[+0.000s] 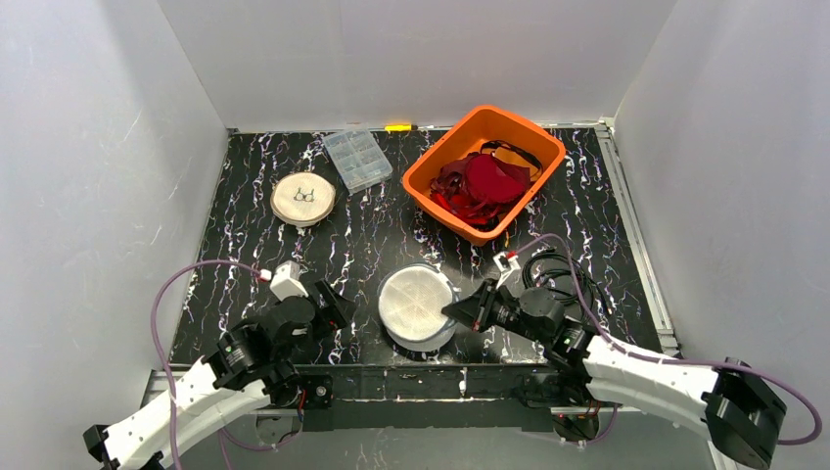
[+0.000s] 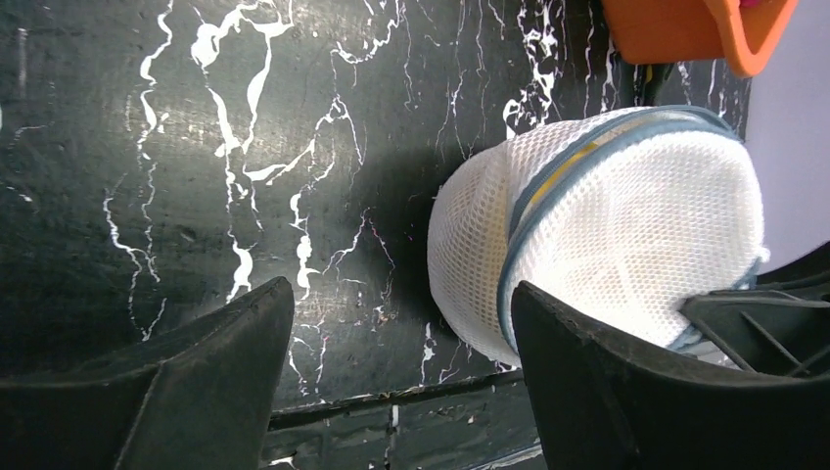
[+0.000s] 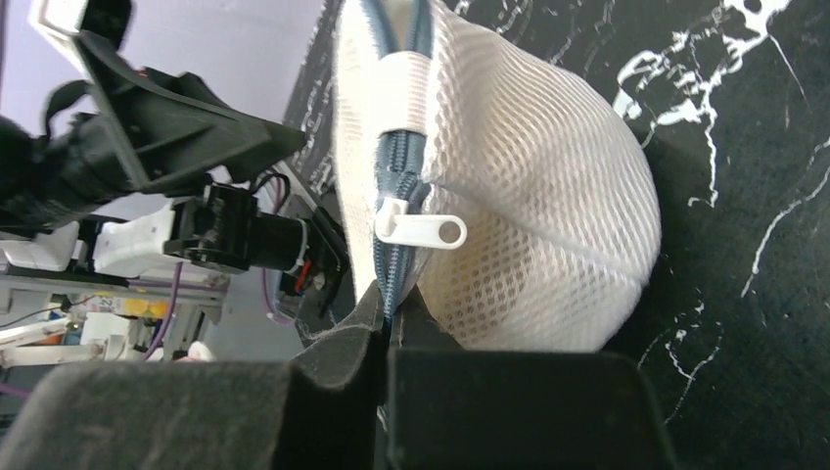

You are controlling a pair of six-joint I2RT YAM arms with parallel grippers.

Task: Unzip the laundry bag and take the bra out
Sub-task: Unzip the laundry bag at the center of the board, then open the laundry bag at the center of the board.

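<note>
The laundry bag point(image 1: 418, 305) is a round white mesh pouch with a blue zipper, lying close to the table's near edge. In the right wrist view its zipper point(image 3: 396, 166) runs down to my right gripper point(image 3: 390, 318). That gripper is shut on the zipper seam just below the white pull tab point(image 3: 421, 230), which hangs free. From above, the right gripper point(image 1: 454, 311) touches the bag's right side. My left gripper point(image 1: 338, 311) stands open just left of the bag point(image 2: 607, 225), holding nothing. The bra is hidden; only a yellow strip point(image 2: 563, 168) shows through the mesh.
An orange bin point(image 1: 548, 147) holding red garments point(image 1: 484, 181) stands at the back right. A clear compartment box point(image 1: 357, 159) and a round beige bag point(image 1: 303, 199) sit at the back left. Black cables point(image 1: 563, 269) lie right of the bag.
</note>
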